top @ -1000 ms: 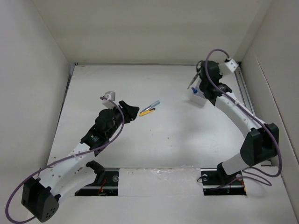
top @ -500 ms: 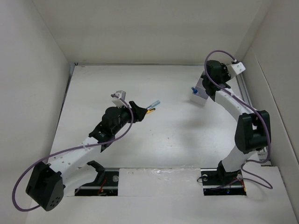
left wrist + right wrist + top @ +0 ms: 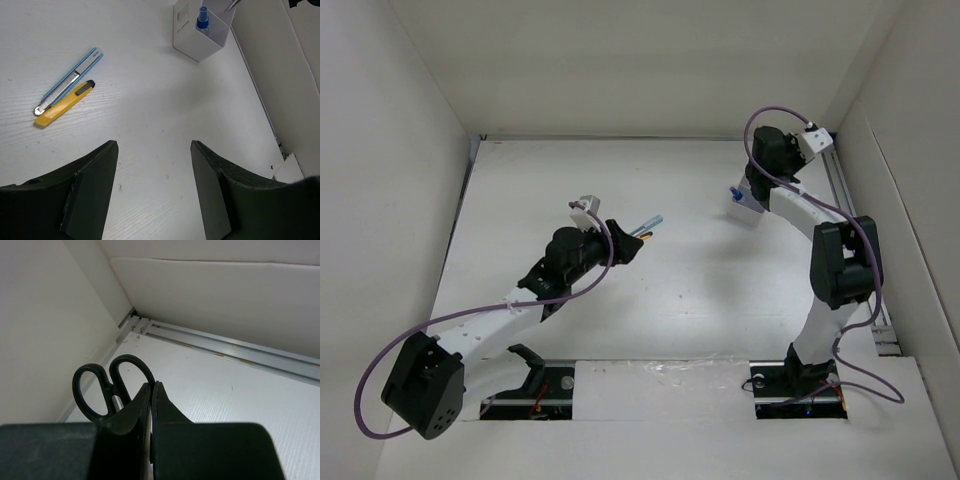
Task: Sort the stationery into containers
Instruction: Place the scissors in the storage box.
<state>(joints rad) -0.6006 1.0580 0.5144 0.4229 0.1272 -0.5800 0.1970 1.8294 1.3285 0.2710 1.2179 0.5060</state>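
Observation:
My left gripper [image 3: 154, 145] is open and empty above the table, and it shows in the top view [image 3: 626, 243]. Ahead and to its left lie the silver-blue utility knife and the short yellow one [image 3: 64, 103], side by side. In the top view much of the blue knife and the end of the yellow one show. The white container [image 3: 202, 30] stands at the far right with the blue-capped bottle [image 3: 202, 17] upright in it. My right gripper [image 3: 152, 387] is shut on the black-handled scissors [image 3: 107, 385], whose handles stick out past the fingers. It hangs just above the container [image 3: 745, 208]. The highlighter and the marker are out of view.
White walls close in the table on the left, back and right. An aluminium rail [image 3: 235, 347] runs along the foot of the right wall, close behind my right gripper. Bare table lies between the knives and the container.
My left gripper has reached forward and right, up to the knives. My right arm has folded in, and its wrist has turned over the container with the scissors still in its grip.

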